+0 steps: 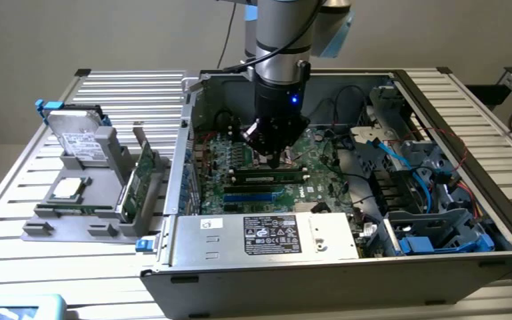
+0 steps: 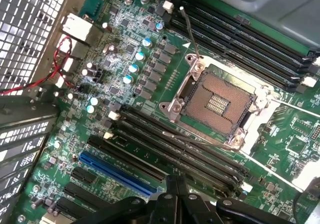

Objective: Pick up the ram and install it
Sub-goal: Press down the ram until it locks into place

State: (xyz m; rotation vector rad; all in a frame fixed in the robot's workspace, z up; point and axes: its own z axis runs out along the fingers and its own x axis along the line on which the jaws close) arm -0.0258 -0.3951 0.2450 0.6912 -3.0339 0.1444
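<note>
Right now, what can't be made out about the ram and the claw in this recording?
Whether the ram is fully seated: exterior view, slot latches too small to judge.
Whether the claw touches the ram or is apart: exterior view, its tip overlaps the ram.
Ram label text: exterior view, too small.

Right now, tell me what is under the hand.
Motherboard with black memory slots; in the exterior view the ram lies just below the hand. Its fingers hide any contact.

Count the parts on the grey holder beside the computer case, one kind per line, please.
hard drive: 1
processor chip: 1
green card: 1
Total: 3
</note>
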